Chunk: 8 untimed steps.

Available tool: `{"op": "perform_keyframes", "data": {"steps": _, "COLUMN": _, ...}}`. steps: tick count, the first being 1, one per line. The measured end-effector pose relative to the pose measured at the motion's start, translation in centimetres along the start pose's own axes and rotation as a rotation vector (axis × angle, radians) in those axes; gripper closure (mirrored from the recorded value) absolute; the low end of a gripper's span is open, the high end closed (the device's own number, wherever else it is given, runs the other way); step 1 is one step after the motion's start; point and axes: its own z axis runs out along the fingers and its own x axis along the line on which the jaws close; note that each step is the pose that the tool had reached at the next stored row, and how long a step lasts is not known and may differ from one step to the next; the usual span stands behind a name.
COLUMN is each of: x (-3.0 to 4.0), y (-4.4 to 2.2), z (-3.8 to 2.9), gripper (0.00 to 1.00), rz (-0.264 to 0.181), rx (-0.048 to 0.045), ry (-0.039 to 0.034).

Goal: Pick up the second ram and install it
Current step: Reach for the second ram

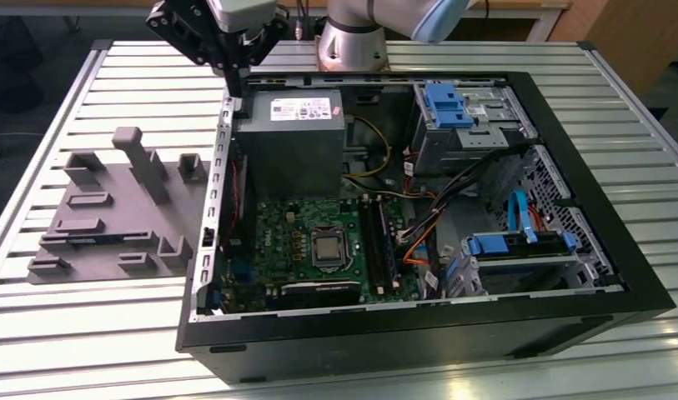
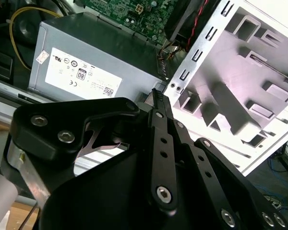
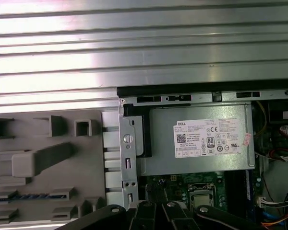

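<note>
Over corner of open computer case, gripper hanging, fingertips pressing together on nothing, power supply just below. Beside case, second ram lying in slot of grey fixture, mostly sinking from sight; perforated case wall standing between.

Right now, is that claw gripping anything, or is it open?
Claw: closed, holding nothing. The blue memory stick lies in the grey holder.
</note>
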Motion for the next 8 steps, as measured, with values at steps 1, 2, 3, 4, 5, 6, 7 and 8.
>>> {"op": "perform_keyframes", "data": {"steps": 1, "x": 0.07, "y": -0.01, "z": 0.00, "gripper": 0.89, "rz": 0.000, "rx": 0.0001, "ry": 0.0001}}
{"op": "perform_keyframes", "data": {"steps": 2, "x": 0.15, "y": -0.01, "z": 0.00, "gripper": 0.89, "rz": 0.000, "rx": 0.0001, "ry": 0.0001}}
{"op": "perform_keyframes", "data": {"steps": 3, "x": 0.25, "y": -0.02, "z": 0.00, "gripper": 0.89, "rz": 0.000, "rx": 0.0001, "ry": 0.0001}}
{"op": "perform_keyframes", "data": {"steps": 4, "x": 0.37, "y": -0.03, "z": 0.01, "gripper": 0.89, "rz": 0.000, "rx": 0.0000, "ry": 0.0001}}
{"op": "perform_keyframes", "data": {"steps": 5, "x": 0.48, "y": -0.04, "z": 0.01, "gripper": 0.89, "rz": 0.000, "rx": 0.0000, "ry": 0.0001}}
{"op": "perform_keyframes", "data": {"steps": 6, "x": 0.59, "y": -0.05, "z": 0.01, "gripper": 0.89, "rz": 0.000, "rx": 0.0001, "ry": 0.0001}}
{"op": "perform_keyframes", "data": {"steps": 7, "x": 0.69, "y": -0.06, "z": 0.01, "gripper": 0.89, "rz": 0.000, "rx": 0.0000, "ry": 0.0001}}
{"op": "perform_keyframes", "data": {"steps": 8, "x": 0.81, "y": -0.07, "z": 0.02, "gripper": 0.89, "rz": 0.000, "rx": 0.0000, "ry": 0.0001}}
